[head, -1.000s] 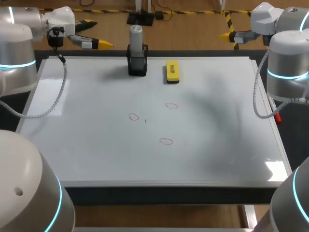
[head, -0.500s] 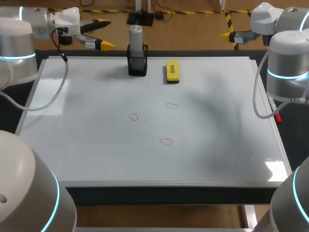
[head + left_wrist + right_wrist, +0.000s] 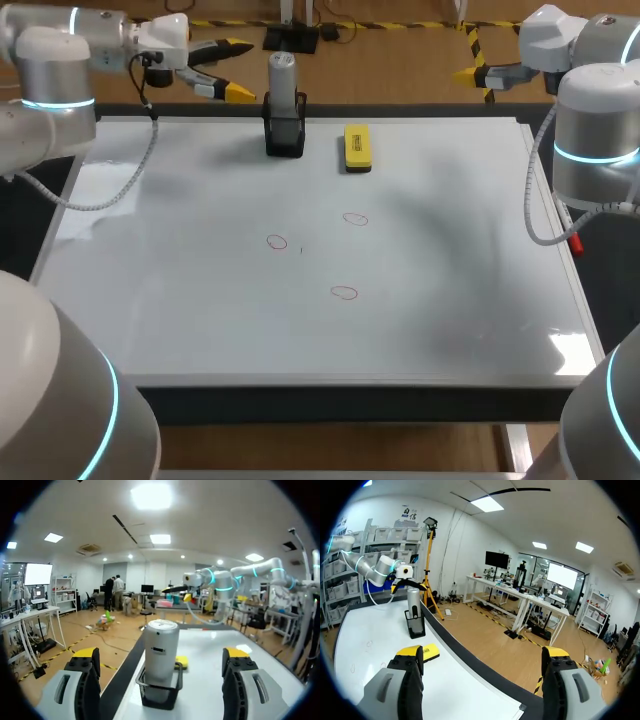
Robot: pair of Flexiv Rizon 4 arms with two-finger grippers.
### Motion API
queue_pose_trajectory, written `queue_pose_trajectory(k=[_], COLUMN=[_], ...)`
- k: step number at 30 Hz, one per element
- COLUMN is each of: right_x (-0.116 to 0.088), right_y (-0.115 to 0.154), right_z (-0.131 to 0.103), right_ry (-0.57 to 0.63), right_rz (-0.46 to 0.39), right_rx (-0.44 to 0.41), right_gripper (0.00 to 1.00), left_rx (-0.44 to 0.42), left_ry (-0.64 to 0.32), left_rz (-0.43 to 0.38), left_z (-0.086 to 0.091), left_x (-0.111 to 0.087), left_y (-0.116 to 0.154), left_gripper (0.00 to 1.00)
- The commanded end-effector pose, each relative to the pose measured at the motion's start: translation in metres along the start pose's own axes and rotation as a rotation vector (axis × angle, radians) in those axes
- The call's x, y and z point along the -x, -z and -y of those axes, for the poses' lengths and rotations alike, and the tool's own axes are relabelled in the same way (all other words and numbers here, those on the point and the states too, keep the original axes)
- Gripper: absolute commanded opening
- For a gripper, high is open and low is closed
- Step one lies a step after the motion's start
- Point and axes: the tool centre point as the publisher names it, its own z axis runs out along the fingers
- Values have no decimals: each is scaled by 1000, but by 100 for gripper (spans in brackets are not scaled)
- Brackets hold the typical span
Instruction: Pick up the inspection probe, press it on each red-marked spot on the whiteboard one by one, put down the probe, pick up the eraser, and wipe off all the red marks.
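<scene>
Silver cylindrical inspection probe [image 3: 160, 645] stands upright in its black holder [image 3: 159, 694], ahead of my spread left pincer [image 3: 238, 70]; my right pincer [image 3: 482, 655] is spread too.

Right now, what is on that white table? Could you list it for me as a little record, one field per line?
surface: whiteboard lying flat, covering the tabletop
probe: grey cylinder standing upright in a black holder at the board's far edge
eraser: yellow, lying flat just right of the holder
red marks: three small rings near the board's middle
left gripper: open, in the air just left of the probe, not touching it
right gripper: open, empty, off the board's far right corner
</scene>
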Motion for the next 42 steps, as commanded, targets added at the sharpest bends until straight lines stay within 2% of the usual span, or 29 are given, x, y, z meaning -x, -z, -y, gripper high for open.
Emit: queue_pose_trajectory(k=[1, 7, 17, 27, 42], right_x=[0, 0, 0, 0, 0], right_y=[0, 0, 0, 0, 0], right_z=[0, 0, 0, 0, 0], right_ry=[0, 0, 0, 0, 0], right_rz=[-1, -1, -1, -1, -1], right_rx=[-2, -2, -2, -2, -2], right_gripper=[100, 100, 100, 100, 100], left_rx=[-11, -14, -13, 3, -22], left_ry=[1, 10, 14, 11, 26], left_rz=[-119, -155, -186, -197, -191], left_z=[-8, -17, -23, -20, -24], left_x=[17, 33, 45, 33, 13], left_y=[-6, -17, -38, -61, -75], left_gripper=[100, 100, 100, 100, 100])
